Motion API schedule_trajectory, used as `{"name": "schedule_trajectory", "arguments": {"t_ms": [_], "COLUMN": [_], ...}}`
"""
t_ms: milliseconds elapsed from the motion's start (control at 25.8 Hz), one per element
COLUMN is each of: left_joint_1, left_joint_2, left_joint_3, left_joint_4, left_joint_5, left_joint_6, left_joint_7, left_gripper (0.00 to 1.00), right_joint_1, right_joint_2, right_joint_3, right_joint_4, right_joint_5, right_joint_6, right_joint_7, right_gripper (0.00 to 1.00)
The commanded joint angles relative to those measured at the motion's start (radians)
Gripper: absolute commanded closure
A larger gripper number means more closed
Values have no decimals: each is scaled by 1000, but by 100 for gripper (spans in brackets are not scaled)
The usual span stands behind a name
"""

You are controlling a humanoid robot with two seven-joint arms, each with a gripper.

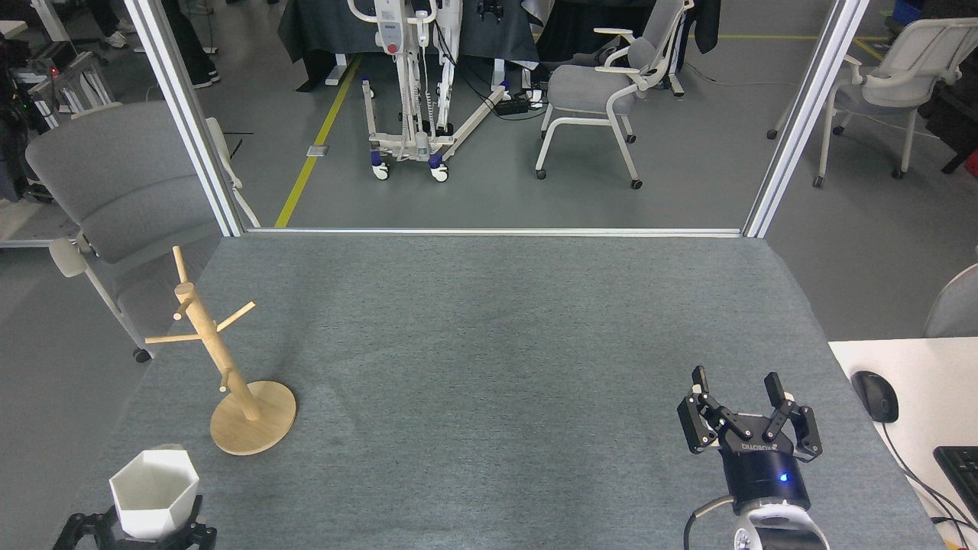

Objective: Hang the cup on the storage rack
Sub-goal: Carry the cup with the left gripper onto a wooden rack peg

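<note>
The cup (154,489), white with a hexagonal rim, stands mouth-up at the table's front left corner. My left gripper (141,529) is shut on its lower part, and only the dark fingers (76,527) show at the frame's bottom edge. The storage rack (214,347), a light wooden post with angled pegs on a round base (260,424), stands just beyond and to the right of the cup, apart from it. My right gripper (736,380) is open over the front right of the table with nothing between its fingers.
The grey felt table (489,344) ends at a metal frame rail along its far edge (497,231). A grey chair (114,183) stands behind the rack off the table's left side. A white desk with a mouse (875,396) and keyboard (959,466) adjoins on the right.
</note>
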Motion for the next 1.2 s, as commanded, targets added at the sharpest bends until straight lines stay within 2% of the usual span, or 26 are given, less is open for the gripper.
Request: {"name": "schedule_trajectory", "arguments": {"t_ms": [0, 194, 349, 466, 815, 1164], "left_joint_1": [-56, -202, -314, -361, -392, -398], "left_joint_2": [9, 20, 19, 14, 3, -38], "left_joint_3": [62, 69, 69, 69, 57, 6], "left_joint_4": [1, 21, 61, 72, 93, 93], "left_joint_5": [0, -19, -135, -161, -221, -295], "left_joint_6": [53, 88, 90, 90, 90, 90], "left_joint_7": [-16, -104, -119, -128, -130, -128], "left_gripper": [100, 100, 100, 100, 100, 100], "right_joint_1": [18, 61, 58, 52, 52, 52], "right_joint_2": [24, 53, 62, 62, 62, 62], "right_joint_3": [-8, -8, -10, -10, -13, -13], "right_joint_4": [-28, -71, -61, -61, -52, -23], "right_joint_5": [20, 38, 46, 46, 43, 43], "right_joint_6": [-11, -12, 0, 0, 18, 18], "right_joint_7": [40, 47, 47, 46, 44, 44], "right_gripper": [0, 0, 0, 0, 0, 0]}}
